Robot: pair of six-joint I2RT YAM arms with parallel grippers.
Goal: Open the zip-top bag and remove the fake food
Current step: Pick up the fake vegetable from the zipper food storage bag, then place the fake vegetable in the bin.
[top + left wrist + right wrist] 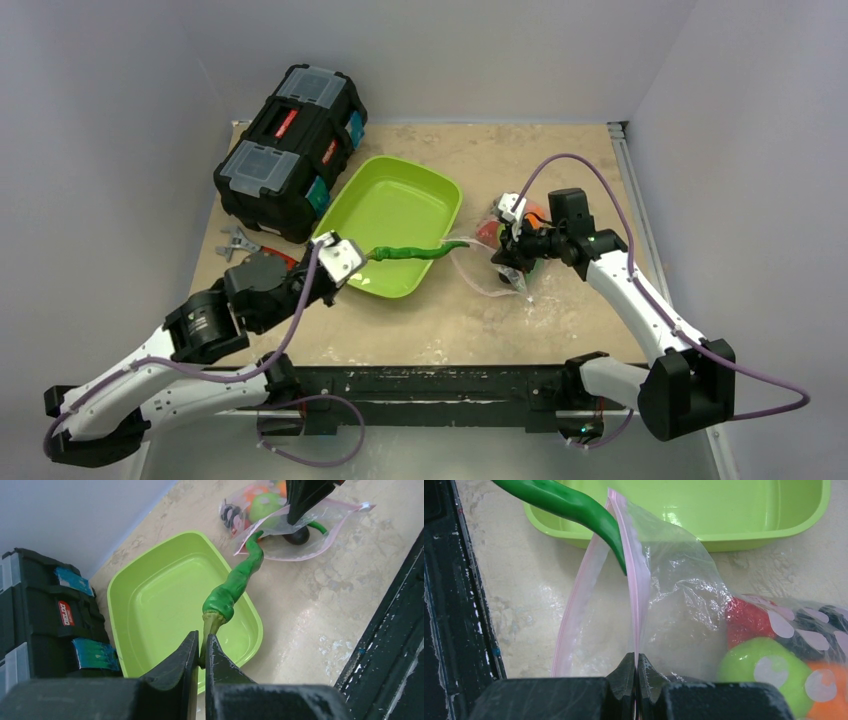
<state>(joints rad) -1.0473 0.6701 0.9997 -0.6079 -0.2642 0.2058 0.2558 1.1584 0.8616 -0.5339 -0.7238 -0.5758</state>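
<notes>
The zip-top bag (476, 268) lies right of centre in the overhead frame, on the sandy table (420, 330), just beside the right-hand corner of the lime-green tray (395, 200). The right gripper (636, 662) is clenched on the bag's pink zip strip (636, 595), holding one lip of the mouth upright, so that the clear plastic stands open toward the tray. The left gripper (201, 645), at the lower left of the tray in the overhead frame, is pinched tight on the pale stem of the long green pod (235, 585). The pod stretches level above the tray's lower right rim, with its far tip at the bag's mouth; the right wrist view shows that tip passing behind the zip strip. More fake food sits bunched in the bag's closed end: a lime-green ball (749, 665), a red pepper (746, 620) and an orange fruit (824, 700) press against the crinkled plastic at the lower right of the right wrist view. A black toolbox (290, 150) stands at the upper left of the table, close against the tray.
</notes>
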